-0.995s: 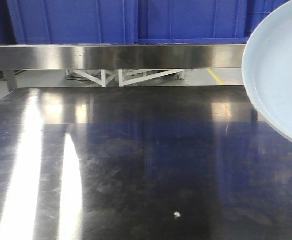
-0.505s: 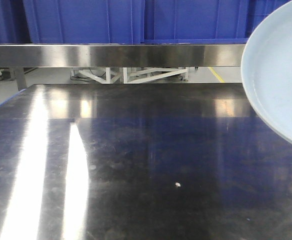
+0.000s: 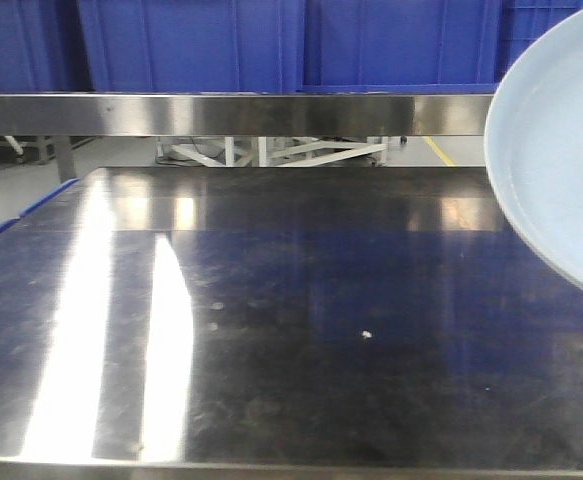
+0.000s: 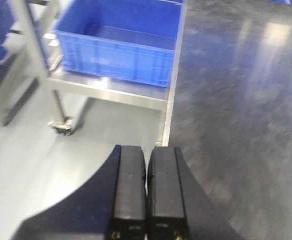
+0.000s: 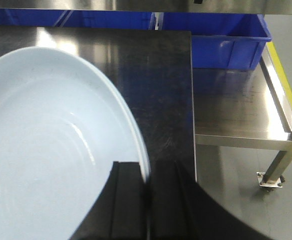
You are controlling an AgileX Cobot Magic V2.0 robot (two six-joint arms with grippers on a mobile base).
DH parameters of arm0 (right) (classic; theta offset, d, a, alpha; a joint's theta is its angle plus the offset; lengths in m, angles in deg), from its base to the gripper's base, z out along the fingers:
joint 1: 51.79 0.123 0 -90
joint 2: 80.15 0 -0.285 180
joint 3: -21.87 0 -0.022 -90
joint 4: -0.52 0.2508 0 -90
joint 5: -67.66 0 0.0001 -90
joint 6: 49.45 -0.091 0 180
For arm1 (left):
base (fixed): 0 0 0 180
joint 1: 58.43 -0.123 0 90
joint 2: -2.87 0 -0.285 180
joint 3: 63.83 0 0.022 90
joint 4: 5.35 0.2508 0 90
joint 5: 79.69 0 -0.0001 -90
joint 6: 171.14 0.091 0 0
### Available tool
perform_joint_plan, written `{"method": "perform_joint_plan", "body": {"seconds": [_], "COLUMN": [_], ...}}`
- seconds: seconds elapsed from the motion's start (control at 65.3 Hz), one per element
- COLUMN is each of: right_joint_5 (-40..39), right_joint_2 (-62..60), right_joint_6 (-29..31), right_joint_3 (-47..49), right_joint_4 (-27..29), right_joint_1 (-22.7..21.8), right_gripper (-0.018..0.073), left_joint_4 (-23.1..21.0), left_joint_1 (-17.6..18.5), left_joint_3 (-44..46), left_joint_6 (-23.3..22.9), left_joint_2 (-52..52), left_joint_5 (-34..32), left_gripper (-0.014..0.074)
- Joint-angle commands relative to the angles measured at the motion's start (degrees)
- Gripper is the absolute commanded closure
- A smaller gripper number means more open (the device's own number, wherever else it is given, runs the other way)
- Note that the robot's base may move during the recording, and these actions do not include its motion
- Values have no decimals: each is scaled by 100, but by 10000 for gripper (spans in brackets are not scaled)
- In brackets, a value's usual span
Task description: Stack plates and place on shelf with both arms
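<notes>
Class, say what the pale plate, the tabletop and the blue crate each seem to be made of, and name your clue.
The plate: likely glazed ceramic or melamine; glossy pale bluish-white with soft highlights and concentric ridges. The tabletop: probably stainless steel, judging by streaky reflections and fine scratches. The crate: moulded plastic, uniform blue with ribbed walls.

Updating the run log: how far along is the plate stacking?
Done: right hand has one plate clamped by its rim, tilted, held above the table. In hand: carrying it. To do: left hand is shut and empty, no second plate in view, so stacking and shelving remain.
</notes>
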Motion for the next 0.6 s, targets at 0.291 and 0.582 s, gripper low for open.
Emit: {"method": "perform_joint_plan", "body": {"seconds": [0.291, 0.582], "right_joint_5": [-527, -523], "right_joint_2": [49, 49], "right_joint_6": [5, 5], "right_joint_3": [169, 169], "right_joint_4": [-8, -8], "right_joint_1": [-37, -37], "right_gripper": [534, 534], "left_joint_4": [31, 31], "left_joint_1": [-16, -16], "left_joint_3": [179, 179], "left_joint_6": [-71, -71], "left_joint_2": [32, 32], "left_joint_5": [-422, -422], "left_gripper": [513, 513]}}
